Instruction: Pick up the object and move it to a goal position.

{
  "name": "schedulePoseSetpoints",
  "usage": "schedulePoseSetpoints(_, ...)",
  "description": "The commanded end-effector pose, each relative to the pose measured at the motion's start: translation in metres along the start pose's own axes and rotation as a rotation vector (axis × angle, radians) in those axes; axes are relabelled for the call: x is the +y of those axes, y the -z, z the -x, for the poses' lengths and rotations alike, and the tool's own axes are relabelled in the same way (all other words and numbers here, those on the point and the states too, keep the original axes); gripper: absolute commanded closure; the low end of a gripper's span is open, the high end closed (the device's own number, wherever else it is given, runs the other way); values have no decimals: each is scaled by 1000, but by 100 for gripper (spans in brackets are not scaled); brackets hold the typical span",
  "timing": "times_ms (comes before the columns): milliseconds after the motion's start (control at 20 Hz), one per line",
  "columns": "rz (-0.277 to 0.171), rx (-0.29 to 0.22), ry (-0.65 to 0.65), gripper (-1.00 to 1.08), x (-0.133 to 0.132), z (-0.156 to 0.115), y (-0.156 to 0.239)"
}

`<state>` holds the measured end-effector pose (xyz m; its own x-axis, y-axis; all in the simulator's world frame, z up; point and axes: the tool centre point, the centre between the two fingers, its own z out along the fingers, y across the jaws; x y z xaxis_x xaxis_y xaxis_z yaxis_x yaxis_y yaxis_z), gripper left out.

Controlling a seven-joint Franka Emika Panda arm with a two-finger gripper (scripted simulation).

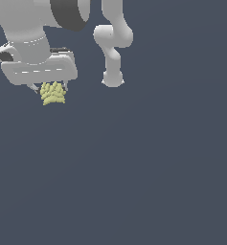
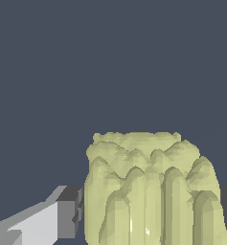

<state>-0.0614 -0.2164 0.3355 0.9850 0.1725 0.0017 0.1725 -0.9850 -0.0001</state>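
The object (image 1: pixel 53 94) is a small pale yellow-green lumpy chunk. In the exterior view it sits in the upper left, right under my white gripper (image 1: pixel 52 91). The fingers stand on either side of it and close against it. In the wrist view the object (image 2: pixel 148 191) fills the space between the two dark finger pads (image 2: pixel 73 210), which press its sides. The fingertips are mostly hidden behind the chunk in the exterior view. I cannot tell whether the object rests on the dark surface or hangs just above it.
The arm's white base and links (image 1: pixel 113 48) stand at the back, to the exterior view's right of the gripper. A plain dark blue-grey surface (image 1: pixel 134 167) spreads all around.
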Motion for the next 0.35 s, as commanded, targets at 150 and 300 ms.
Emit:
schedulePoseSetpoints(150, 0, -2, 1, 108, 8, 3, 16)
schedulePoseSetpoints(300, 0, -2, 1, 108, 9, 3, 18)
